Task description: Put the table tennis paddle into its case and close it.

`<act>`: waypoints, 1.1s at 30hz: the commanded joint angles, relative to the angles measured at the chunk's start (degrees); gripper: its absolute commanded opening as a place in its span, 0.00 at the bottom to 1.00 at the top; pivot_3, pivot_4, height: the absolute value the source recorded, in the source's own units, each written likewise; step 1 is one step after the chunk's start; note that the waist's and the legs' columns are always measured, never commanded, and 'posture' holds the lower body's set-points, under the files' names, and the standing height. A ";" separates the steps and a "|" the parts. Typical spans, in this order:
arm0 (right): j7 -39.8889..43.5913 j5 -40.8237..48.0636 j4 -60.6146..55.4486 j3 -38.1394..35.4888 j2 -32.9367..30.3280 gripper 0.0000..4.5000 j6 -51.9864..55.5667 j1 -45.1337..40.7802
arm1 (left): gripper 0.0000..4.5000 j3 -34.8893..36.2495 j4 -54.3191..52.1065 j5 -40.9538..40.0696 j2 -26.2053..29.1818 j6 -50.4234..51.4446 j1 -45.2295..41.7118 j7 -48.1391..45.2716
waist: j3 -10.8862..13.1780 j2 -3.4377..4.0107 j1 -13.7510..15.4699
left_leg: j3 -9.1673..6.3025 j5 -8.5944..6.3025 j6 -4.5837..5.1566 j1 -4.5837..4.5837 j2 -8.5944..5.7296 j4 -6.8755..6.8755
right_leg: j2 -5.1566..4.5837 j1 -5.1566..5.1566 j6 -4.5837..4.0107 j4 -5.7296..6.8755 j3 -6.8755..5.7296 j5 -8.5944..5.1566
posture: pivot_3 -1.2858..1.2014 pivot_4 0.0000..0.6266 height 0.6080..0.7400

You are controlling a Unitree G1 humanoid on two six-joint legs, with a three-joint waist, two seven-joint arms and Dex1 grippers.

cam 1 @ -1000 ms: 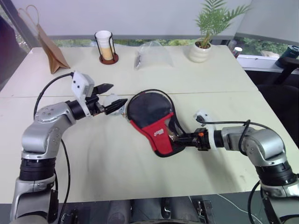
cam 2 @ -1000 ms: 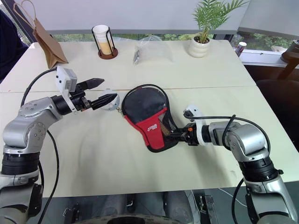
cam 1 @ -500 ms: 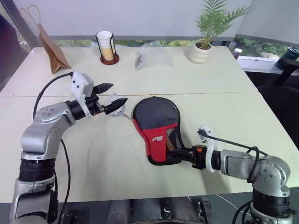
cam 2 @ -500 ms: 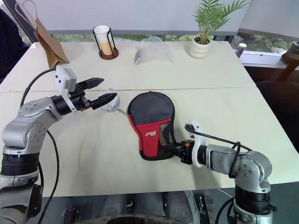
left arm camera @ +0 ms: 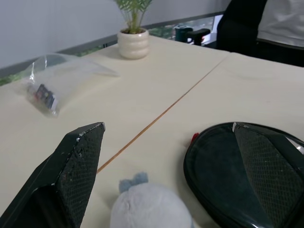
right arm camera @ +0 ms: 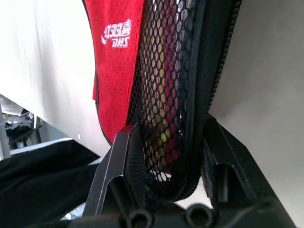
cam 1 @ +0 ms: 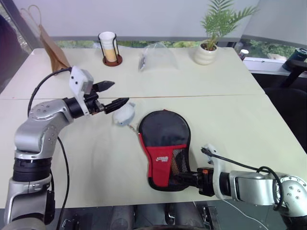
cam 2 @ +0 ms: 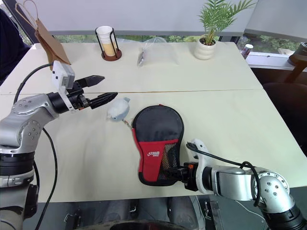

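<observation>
The case (cam 1: 164,143), black fabric with a red panel and white logo, lies flat near the table's front edge, narrow end towards me. My right gripper (cam 1: 185,178) is shut on that narrow end, its fingers (right arm camera: 124,166) clamping the mesh pocket (right arm camera: 166,95). The paddle is hidden; only red and yellowish colour shows through the mesh. The pale grey pompom (cam 1: 123,114) lies on its cord just left of the case's round end. My left gripper (cam 1: 120,92) hovers open above and left of the pompom (left arm camera: 149,209), holding nothing.
Along the table's far side stand a brown paper bag (cam 1: 50,45), a cup in a wire holder (cam 1: 109,48), a clear plastic bag (cam 1: 156,56) and a potted plant (cam 1: 211,43). A person in a pale grey top is beside the table's right side.
My right gripper has drawn back towards the front edge, dragging the case with it and swinging its narrow end to face me. The pompom trailed along. My left gripper stayed put, open.
</observation>
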 commanded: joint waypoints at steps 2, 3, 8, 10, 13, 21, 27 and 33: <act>2.44 -3.11 1.49 2.00 -2.17 0.55 -2.23 -3.06 | 1.00 -0.95 -0.61 0.86 -0.35 -1.53 -1.00 -0.22 | 0.01 -0.02 -0.01 | 0.00 0.00 0.00 0.00 0.00 0.01 | 0.00 0.00 0.00 0.00 0.00 0.00 | 0.52 0.24 1.00; 3.19 -3.96 1.97 2.09 -2.57 0.67 -2.39 -3.74 | 1.00 -1.23 -0.57 1.20 -0.43 -2.01 -0.88 -0.31 | 0.01 -0.02 -0.05 | 0.00 0.00 0.00 0.00 0.00 0.01 | 0.00 -0.01 0.00 0.00 0.00 0.01 | 0.52 0.24 1.00; 11.07 -11.58 4.84 0.24 -6.86 0.99 -0.46 -9.42 | 1.00 -2.98 -1.17 3.40 -0.29 -5.60 1.27 -2.19 | 0.02 0.00 0.05 | 0.03 0.00 0.00 0.00 0.01 0.05 | -0.03 -0.01 -0.01 0.00 0.00 0.02 | 0.52 0.24 1.00; 15.24 -15.50 5.98 0.08 -9.50 0.99 1.33 -11.45 | 1.00 -3.59 -1.32 4.36 -0.13 -7.14 2.10 -2.98 | 0.02 0.01 0.19 | 0.04 0.00 0.00 -0.03 0.01 0.06 | -0.06 -0.04 -0.01 0.00 0.02 0.02 | 0.52 0.24 1.00; 23.50 -23.10 7.92 -0.30 -13.63 0.99 3.14 -13.56 | 1.00 -3.91 -1.61 4.89 -0.22 -8.07 2.80 -3.60 | 0.04 0.00 0.24 | 0.05 0.00 0.00 -0.09 0.00 0.05 | -0.06 -0.08 -0.02 -0.03 0.01 0.01 | 0.52 0.24 1.00; 54.84 -56.92 14.07 3.57 -23.68 0.99 -10.97 -24.66 | 1.00 -4.39 1.26 8.51 1.28 -13.37 3.62 -5.83 | 0.21 0.29 -0.14 | 0.12 0.00 0.00 -0.12 0.02 0.02 | -0.08 -0.25 -0.01 0.00 0.04 0.02 | 0.52 0.24 1.00; 68.77 -71.77 16.62 8.48 -12.36 0.99 -25.64 -34.50 | 1.00 -4.84 5.84 11.94 1.95 -17.71 2.71 -6.69 | 0.23 0.30 -0.53 | 0.15 0.00 0.00 -0.11 0.08 -0.06 | 0.07 -0.32 -0.01 0.03 0.04 0.01 | 0.52 0.24 1.00; 75.43 -81.75 23.39 14.87 1.51 0.99 -32.94 -38.19 | 1.00 -5.19 9.38 14.09 2.81 -20.29 1.80 -8.37 | 0.24 0.28 0.07 | 0.25 0.00 0.00 -0.19 0.05 0.03 | -0.04 -0.30 0.00 0.03 0.03 0.01 | 0.52 0.24 1.00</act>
